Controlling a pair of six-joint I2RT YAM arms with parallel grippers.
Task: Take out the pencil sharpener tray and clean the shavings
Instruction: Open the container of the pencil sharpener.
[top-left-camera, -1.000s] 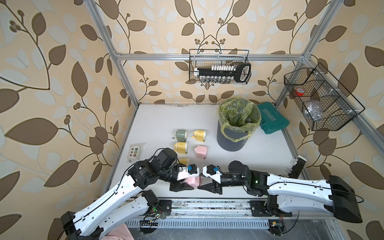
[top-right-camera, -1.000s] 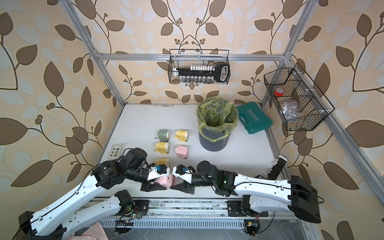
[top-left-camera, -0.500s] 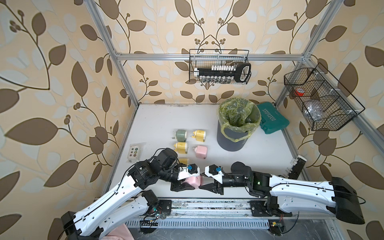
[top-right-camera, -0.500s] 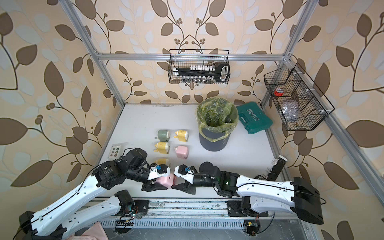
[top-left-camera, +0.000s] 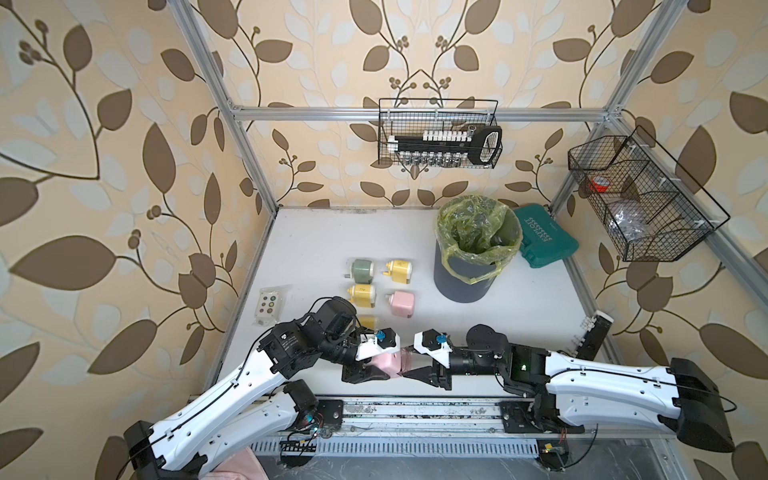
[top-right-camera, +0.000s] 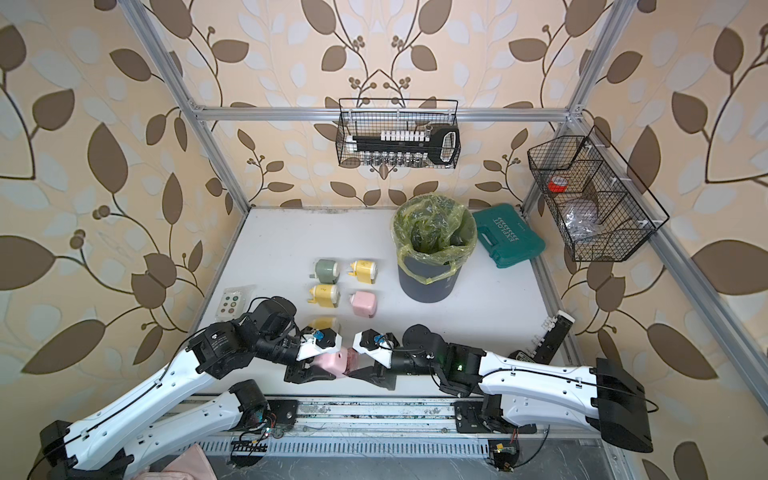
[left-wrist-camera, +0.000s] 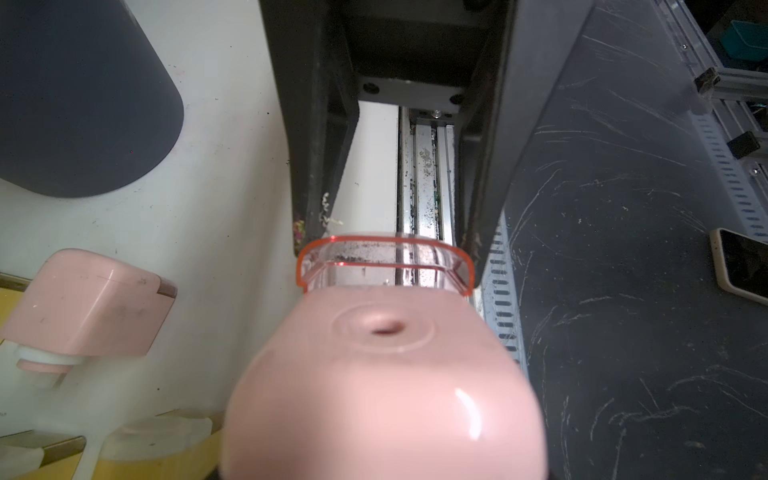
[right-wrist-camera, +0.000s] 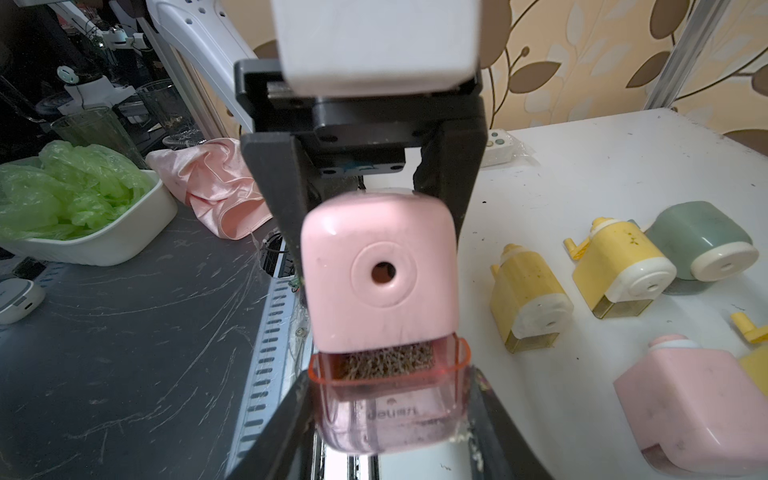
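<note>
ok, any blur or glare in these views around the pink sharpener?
Left wrist view: the pink sharpener is close, out of focus, a glare spot on its corner; the tray is sharper. Right wrist view: sharpener face and shavings crisp, tray's near end soft. In both top views: evenly lit, sharp.

The left hand (right-wrist-camera: 374, 224) grips a pink sharpener (right-wrist-camera: 380, 274) from both sides, and the pencil hole faces the camera. The clear pinkish tray (right-wrist-camera: 386, 411), with a red rim, is partly out of the body. The black fingers (right-wrist-camera: 286, 432) of the right hand (right-wrist-camera: 390, 415) press on its two sides. Brown shavings (right-wrist-camera: 384, 360) show in the open gap. On the white desk (right-wrist-camera: 582, 174) beside it are the nearer yellow sharpener (right-wrist-camera: 528, 295), the farther yellow sharpener (right-wrist-camera: 623, 270), a green sharpener (right-wrist-camera: 702, 245) and a second pink sharpener (right-wrist-camera: 698, 403). Off the desk, a white tub (right-wrist-camera: 104, 237) holds green plastic bags (right-wrist-camera: 70, 191), near a pink cloth (right-wrist-camera: 212, 187).
</note>
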